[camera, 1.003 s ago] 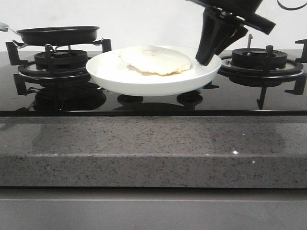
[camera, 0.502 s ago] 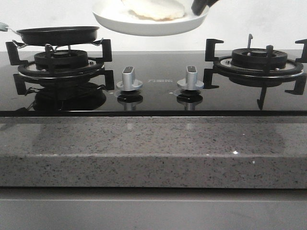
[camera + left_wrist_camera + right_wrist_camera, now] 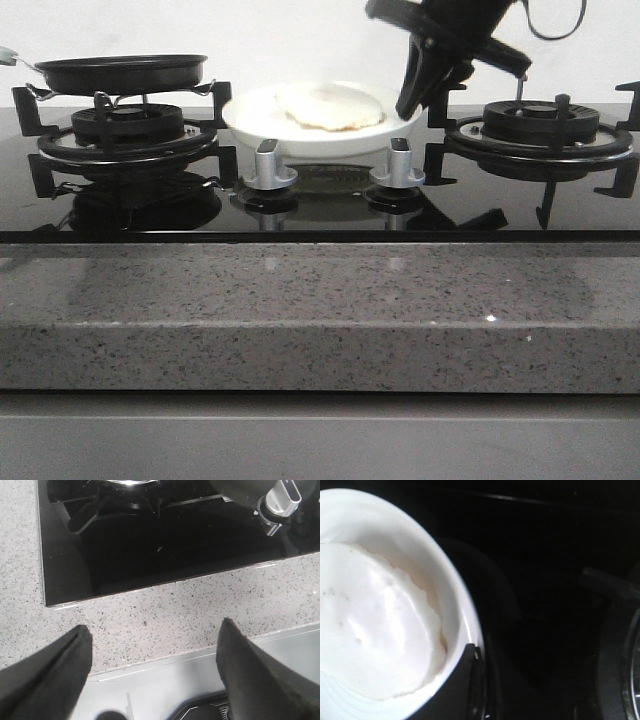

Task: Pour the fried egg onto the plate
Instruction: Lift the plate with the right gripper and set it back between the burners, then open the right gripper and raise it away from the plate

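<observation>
My right gripper [image 3: 408, 102] pinches the right-side rim of the white plate [image 3: 250, 128], so the fried egg [image 3: 330, 105] on it lies just left of my fingers, behind the 2 knobs [image 3: 268, 163]; my left gripper [image 3: 155, 665] hangs spread over the counter, well apart.

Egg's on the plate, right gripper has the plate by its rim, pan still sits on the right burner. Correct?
Not quite. The pan sits on the left burner, as the front view shows; the right burner has nothing on it. The rest holds: the egg lies on the plate, and the right gripper grips its rim.
</observation>
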{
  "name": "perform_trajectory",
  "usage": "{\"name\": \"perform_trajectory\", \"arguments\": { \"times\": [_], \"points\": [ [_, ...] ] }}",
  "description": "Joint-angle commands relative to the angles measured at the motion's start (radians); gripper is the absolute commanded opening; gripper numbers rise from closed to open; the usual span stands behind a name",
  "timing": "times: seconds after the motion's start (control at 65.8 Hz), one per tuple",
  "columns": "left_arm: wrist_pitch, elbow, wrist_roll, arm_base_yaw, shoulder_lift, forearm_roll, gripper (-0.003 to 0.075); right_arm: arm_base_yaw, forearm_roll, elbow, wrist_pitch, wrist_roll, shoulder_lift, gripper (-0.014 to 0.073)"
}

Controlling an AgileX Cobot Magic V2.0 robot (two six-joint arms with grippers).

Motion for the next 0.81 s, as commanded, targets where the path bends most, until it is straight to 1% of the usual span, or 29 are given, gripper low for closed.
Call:
{"name": "perform_trajectory", "arguments": {
  "times": [0.0,0.122,0.319,0.38,0.41,0.547,0.684,0.79],
  "points": [
    [-0.058,-0.025,-0.007,-0.006,-0.004,0.0,0.0515,-0.005,0.022,-0.04,-0.04,0.0,-0.067,-0.0024],
    [-0.058,-0.025,-0.007,-0.006,-0.004,0.0,0.0515,-0.005,0.007,-0.04,-0.026,0.0,-0.067,0.0087],
    [-0.058,-0.025,-0.007,-0.006,-0.004,0.0,0.0515,-0.005,-0.003,-0.045,-0.028,0.0,-0.068,0.0332],
    [-0.058,-0.025,-0.007,-0.006,-0.004,0.0,0.0515,-0.005,-0.003,-0.057,-0.024,0.0,-0.072,0.0377],
    [-0.058,-0.025,-0.007,-0.006,-0.004,0.0,0.0515,-0.005,-0.003,-0.064,-0.018,0.0,-0.075,0.0389],
    [-0.058,-0.025,-0.007,-0.006,-0.004,0.0,0.0515,-0.005,-0.003,-0.097,-0.008,-0.007,-0.118,0.0393],
    [-0.058,-0.025,-0.007,-0.006,-0.004,0.0,0.0515,-0.005,-0.005,-0.099,-0.008,-0.023,-0.208,0.0393],
    [-0.058,-0.025,-0.007,-0.006,-0.004,0.0,0.0515,-0.004,-0.031,-0.099,0.004,-0.026,-0.299,0.0393]
  ]
}}
